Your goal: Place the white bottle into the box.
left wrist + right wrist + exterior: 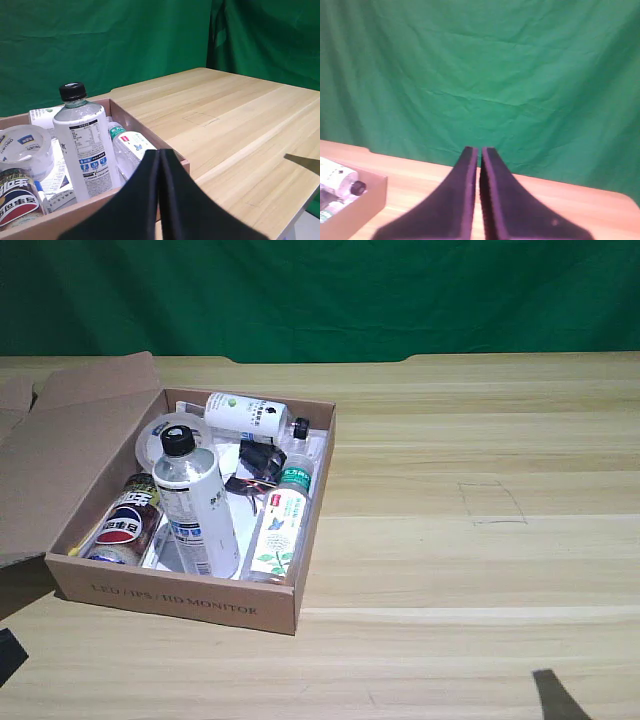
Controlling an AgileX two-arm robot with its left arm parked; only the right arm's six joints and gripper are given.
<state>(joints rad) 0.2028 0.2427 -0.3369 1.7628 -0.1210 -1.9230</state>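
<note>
You have the white bottle (197, 502) already inside the box (180, 596), black cap (180, 440) on, leaning slightly among the other items near the box's front wall in the exterior view. Count three bottles in there: this large one, one smaller white bottle with a green logo (246, 413) lying along the far wall, and one clear green-capped bottle with a leaf label (281, 524) lying just beside the large one, toward the exterior view's right. One Pepsi can (122, 524) lies on its other side, and one roll of clear tape (163, 436) sits behind it. The box rests on the wooden table (470, 470), its flap open to the exterior view's left. Your right gripper (479, 150) holds nothing, its two black fingers pressed together, raised over the table before the green backdrop (485, 70)
</note>
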